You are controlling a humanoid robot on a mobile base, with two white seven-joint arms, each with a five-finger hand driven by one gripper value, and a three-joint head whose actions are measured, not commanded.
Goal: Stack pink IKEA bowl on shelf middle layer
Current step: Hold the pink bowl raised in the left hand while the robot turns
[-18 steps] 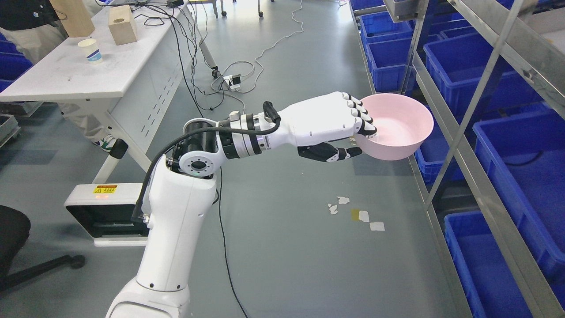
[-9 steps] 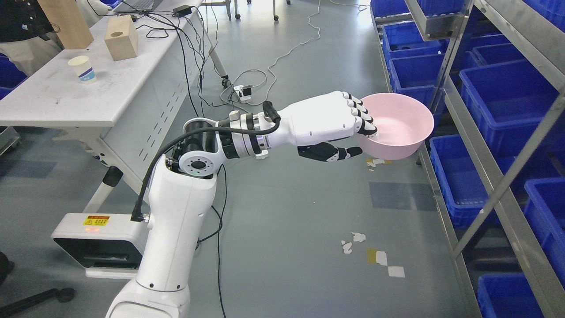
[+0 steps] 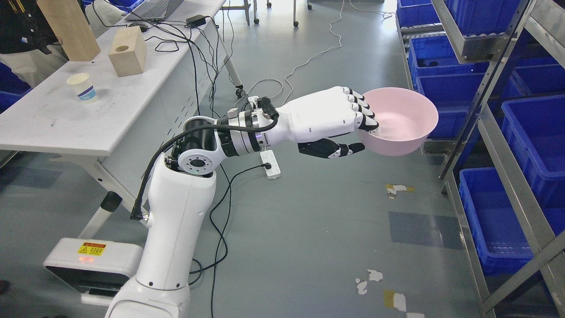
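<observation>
Whole view has shifted, so base/cam was moved, not the grip: bowl point(image 3: 399, 121) is kept pinched at its rim by left hand point(image 3: 348, 128), mid-air. Shelf point(image 3: 507, 145) at 3 o'clock is now near; placing is judged not yet begun.

Grey floor point(image 3: 309, 229); white table point(image 3: 66, 119) left; metal shelving point(image 3: 499, 145) right.

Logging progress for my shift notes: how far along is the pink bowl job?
Done: the left hand has the pink bowl gripped at its near rim, fingers inside and thumb beneath, lifted above the floor. In hand: carrying it beside the metal shelf of blue bins. Left: the bowl is not yet on any shelf layer; placing and releasing remain.
</observation>
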